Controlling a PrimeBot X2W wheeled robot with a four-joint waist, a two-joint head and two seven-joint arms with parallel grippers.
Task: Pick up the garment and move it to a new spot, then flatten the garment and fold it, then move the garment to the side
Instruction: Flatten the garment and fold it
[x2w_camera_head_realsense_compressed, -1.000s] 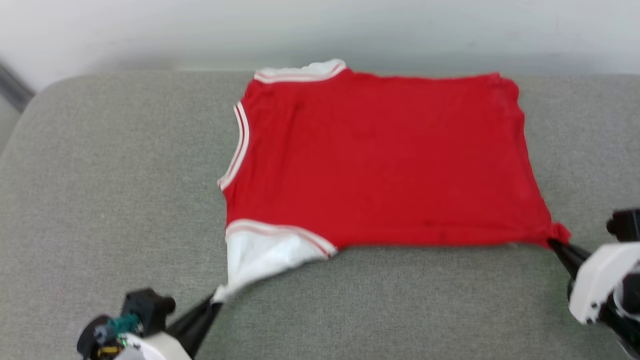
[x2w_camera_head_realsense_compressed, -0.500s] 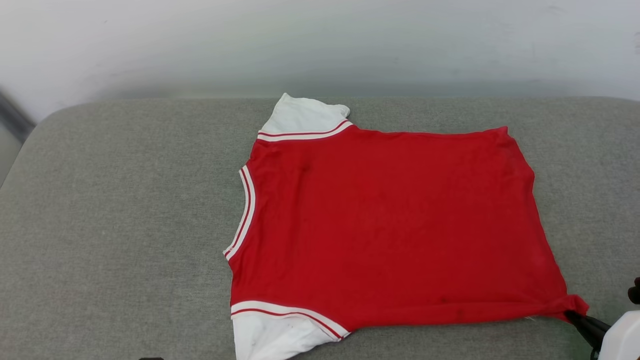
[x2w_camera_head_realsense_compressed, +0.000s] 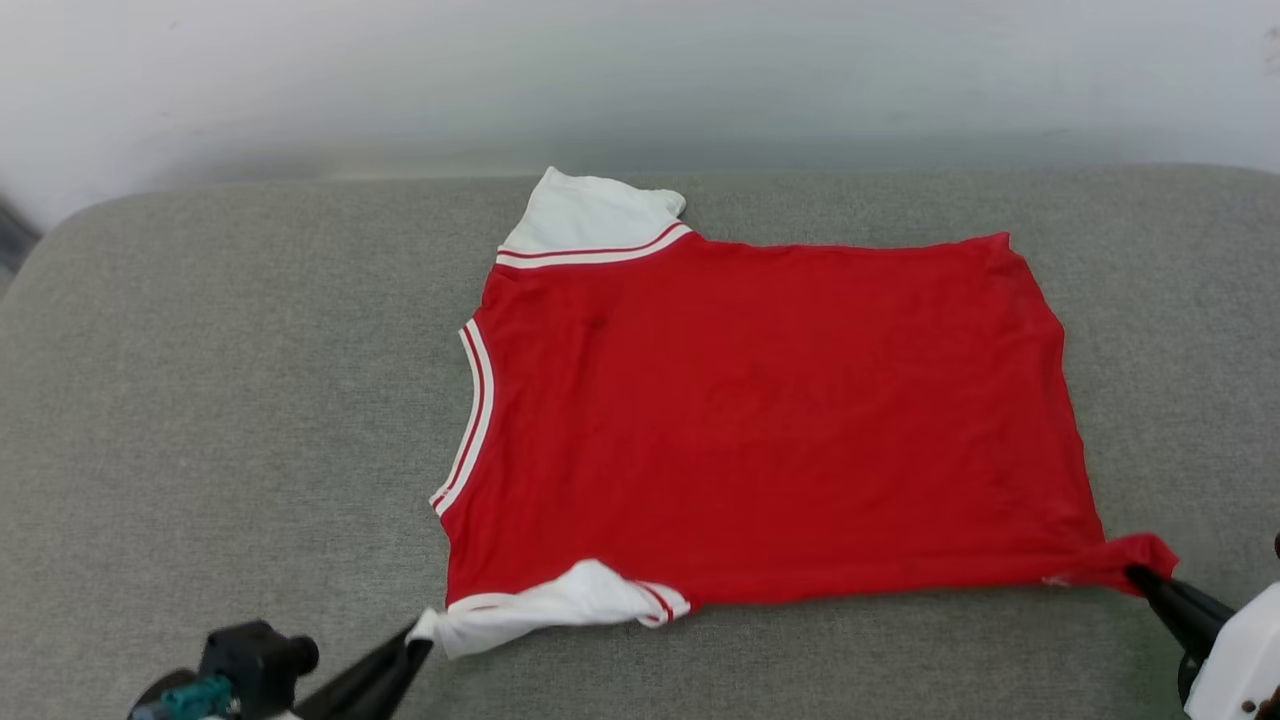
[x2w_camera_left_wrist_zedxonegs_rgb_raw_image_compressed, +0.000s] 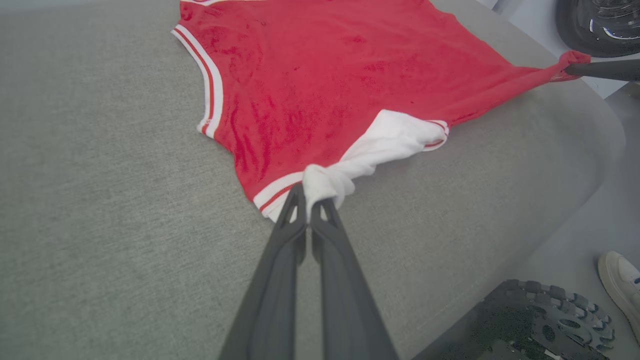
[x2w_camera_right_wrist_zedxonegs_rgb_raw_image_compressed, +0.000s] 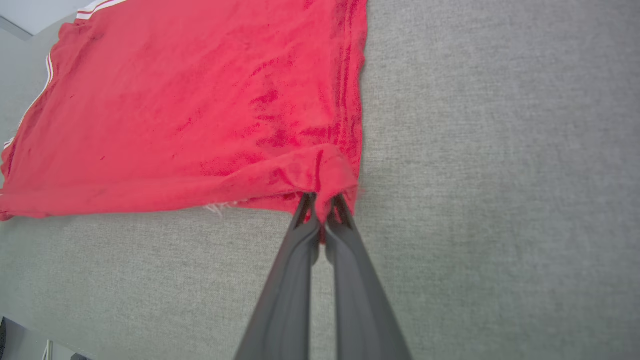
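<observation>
Garment (x2w_camera_head_realsense_compressed: 780, 420) lies spread at mid-surface (x2w_camera_head_realsense_compressed: 230, 400), plain red side up; left claw (x2w_camera_head_realsense_compressed: 420, 640) clenched on the white sleeve (x2w_camera_head_realsense_compressed: 560, 605), right claw (x2w_camera_head_realsense_compressed: 1135, 575) clenched on the hem corner (x2w_camera_head_realsense_compressed: 1140, 552), both nearest the surface's front edge. Risk: if you pull unevenly, the thin pinch on the twisted sleeve may slip; the body may crease.

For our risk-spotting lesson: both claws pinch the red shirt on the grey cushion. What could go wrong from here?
The left claw holds only the bunched tip of the near sleeve, which might slip out or stay twisted. The right claw pinches a small hem corner of the garment; more pulling could skew it.
</observation>
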